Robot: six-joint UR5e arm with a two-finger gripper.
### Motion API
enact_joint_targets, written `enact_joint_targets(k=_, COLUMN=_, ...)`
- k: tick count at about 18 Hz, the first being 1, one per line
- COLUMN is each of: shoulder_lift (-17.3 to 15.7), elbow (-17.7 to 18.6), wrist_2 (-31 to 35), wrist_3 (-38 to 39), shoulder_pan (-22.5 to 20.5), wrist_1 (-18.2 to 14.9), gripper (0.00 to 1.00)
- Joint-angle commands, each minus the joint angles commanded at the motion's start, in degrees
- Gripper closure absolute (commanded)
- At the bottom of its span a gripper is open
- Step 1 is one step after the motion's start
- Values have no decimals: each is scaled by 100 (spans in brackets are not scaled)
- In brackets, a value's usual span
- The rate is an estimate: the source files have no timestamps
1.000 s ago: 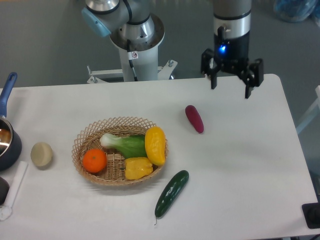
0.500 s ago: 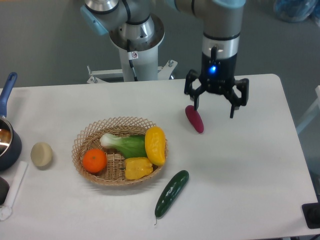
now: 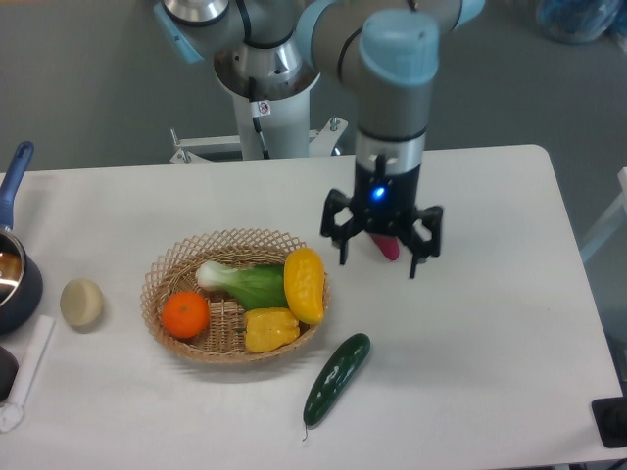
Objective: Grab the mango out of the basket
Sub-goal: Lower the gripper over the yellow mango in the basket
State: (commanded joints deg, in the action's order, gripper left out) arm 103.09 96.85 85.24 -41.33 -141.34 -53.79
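The mango (image 3: 305,284), a smooth yellow-orange oval, lies at the right side of the round wicker basket (image 3: 176,264), leaning on its rim. My gripper (image 3: 378,258) hangs open to the right of the basket, fingers pointing down, with nothing between them. It is apart from the mango, roughly a hand's width to its right and slightly farther back.
In the basket also lie an orange (image 3: 185,315), a yellow bell pepper (image 3: 269,329) and a green leafy vegetable (image 3: 245,284). A cucumber (image 3: 336,378) lies in front of the basket. A purple vegetable (image 3: 390,249) sits partly hidden behind the gripper. A pale round item (image 3: 81,303) and a blue pot (image 3: 14,279) stand at the left.
The gripper has travelled from the back right of the table toward the front left and come lower, now covering the purple vegetable. It stays open. Nothing else moved.
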Motion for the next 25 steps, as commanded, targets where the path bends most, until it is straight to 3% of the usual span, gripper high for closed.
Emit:
enact_joint_targets(k=4, shoulder_lift=97, elbow=158, wrist_2=274, wrist_3=485, shoulder_pan=106, wrist_1=0, gripper=0)
enact_joint_targets(k=10, shoulder_lift=158, elbow=747, wrist_2=230, wrist_3=626, shoulder_pan=115, wrist_1=140, gripper=0)
enact_joint_targets(k=25, shoulder_lift=545, elbow=756, wrist_2=151, wrist_3=644, shoulder_pan=502, wrist_1=184, gripper=0)
